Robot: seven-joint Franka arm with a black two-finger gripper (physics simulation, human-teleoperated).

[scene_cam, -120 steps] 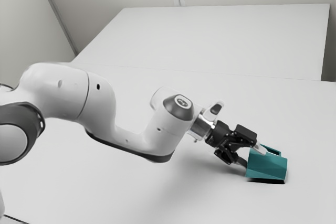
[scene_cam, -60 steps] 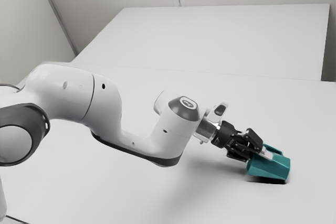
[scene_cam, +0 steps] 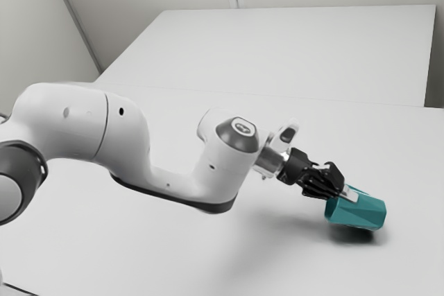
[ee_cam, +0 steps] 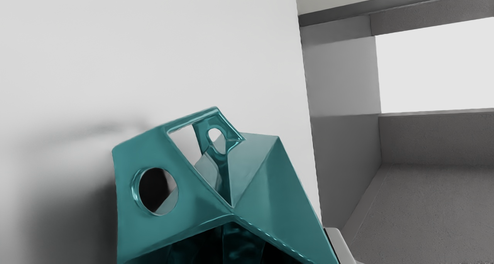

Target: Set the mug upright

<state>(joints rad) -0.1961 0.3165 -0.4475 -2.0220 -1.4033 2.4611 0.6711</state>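
Raised since the previous exterior frame: the mug (scene_cam: 364, 213), with its shadow (scene_cam: 352, 236) now softer beneath it on the worktop (scene_cam: 173, 254). The tool (scene_cam: 348, 195), at the mug's mouth end, is drawn narrow and appears to pinch the wall near the rim. One pale fingertip (ee_cam: 341, 245) lies along the mug's outer wall; the other is hidden, so contact inside is inferred from the lift. Such a hold probably frees the mug for turning onto its base, though gripping one edge may let it swing. Teal and faceted, the mug is on its side, mouth toward the tool and base away, with a round hole and an angular opening beyond the mouth. It is not yet upright.
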